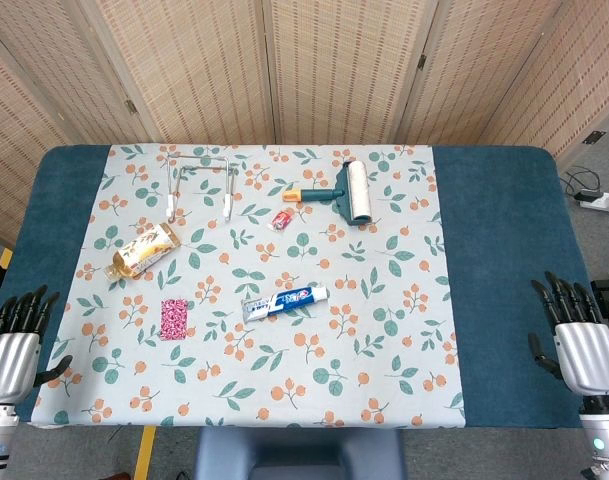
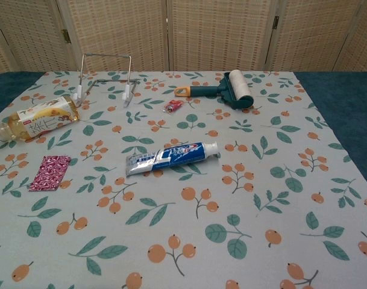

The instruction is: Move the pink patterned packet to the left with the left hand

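The pink patterned packet point(image 1: 174, 319) point(image 2: 49, 172) lies flat on the floral cloth, left of the toothpaste tube. My left hand point(image 1: 16, 338) hovers at the table's near left corner, well left of the packet, fingers spread and holding nothing. My right hand point(image 1: 577, 330) is at the near right edge, also open with fingers apart. Neither hand shows in the chest view.
A toothpaste tube point(image 1: 284, 300) point(image 2: 171, 156) lies mid-table. A drink bottle point(image 1: 142, 250) point(image 2: 38, 119) lies behind the packet. Further back are a wire stand point(image 1: 198, 182) point(image 2: 105, 75), a lint roller point(image 1: 342, 192) point(image 2: 225, 89) and a small red item point(image 1: 281, 219) point(image 2: 173, 106).
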You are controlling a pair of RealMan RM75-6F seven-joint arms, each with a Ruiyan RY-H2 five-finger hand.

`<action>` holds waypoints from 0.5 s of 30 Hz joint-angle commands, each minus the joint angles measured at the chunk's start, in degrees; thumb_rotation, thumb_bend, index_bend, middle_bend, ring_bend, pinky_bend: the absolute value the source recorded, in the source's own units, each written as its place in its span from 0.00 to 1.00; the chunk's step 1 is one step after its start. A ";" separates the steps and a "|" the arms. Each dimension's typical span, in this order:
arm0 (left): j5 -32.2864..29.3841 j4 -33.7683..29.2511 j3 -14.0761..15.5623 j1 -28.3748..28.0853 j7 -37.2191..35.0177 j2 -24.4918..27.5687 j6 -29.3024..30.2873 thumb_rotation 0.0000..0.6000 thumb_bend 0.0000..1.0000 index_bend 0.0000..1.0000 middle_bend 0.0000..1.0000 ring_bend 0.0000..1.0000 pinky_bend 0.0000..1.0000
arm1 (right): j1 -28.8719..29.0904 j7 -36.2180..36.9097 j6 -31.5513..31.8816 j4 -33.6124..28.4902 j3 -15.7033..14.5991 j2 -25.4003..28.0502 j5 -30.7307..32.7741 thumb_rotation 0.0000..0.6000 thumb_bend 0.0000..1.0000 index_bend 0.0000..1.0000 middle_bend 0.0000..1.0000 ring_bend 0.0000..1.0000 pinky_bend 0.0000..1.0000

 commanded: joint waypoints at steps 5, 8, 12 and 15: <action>0.27 -0.54 0.08 -0.13 -0.12 0.43 -0.05 1.00 0.24 0.04 0.00 0.00 0.00 | 0.01 0.45 0.30 -0.25 0.16 0.41 -0.14 1.00 0.49 0.00 0.00 0.00 0.00; 0.39 -0.61 0.24 -0.02 -0.63 0.58 0.01 1.00 0.24 0.04 0.00 0.00 0.00 | -0.19 0.97 0.81 -0.24 0.13 0.56 -0.44 1.00 0.50 0.00 0.00 0.00 0.00; 0.49 -0.50 0.25 0.04 -1.31 0.64 0.17 1.00 0.24 0.05 0.00 0.00 0.00 | -0.48 1.43 1.49 -0.19 0.13 0.68 -0.71 1.00 0.50 0.00 0.00 0.00 0.00; 0.82 -0.39 0.27 -0.02 -2.00 0.65 0.27 1.00 0.24 0.06 0.00 0.00 0.00 | -0.65 1.67 1.78 -0.21 0.15 0.83 -0.75 1.00 0.50 0.00 0.00 0.00 0.00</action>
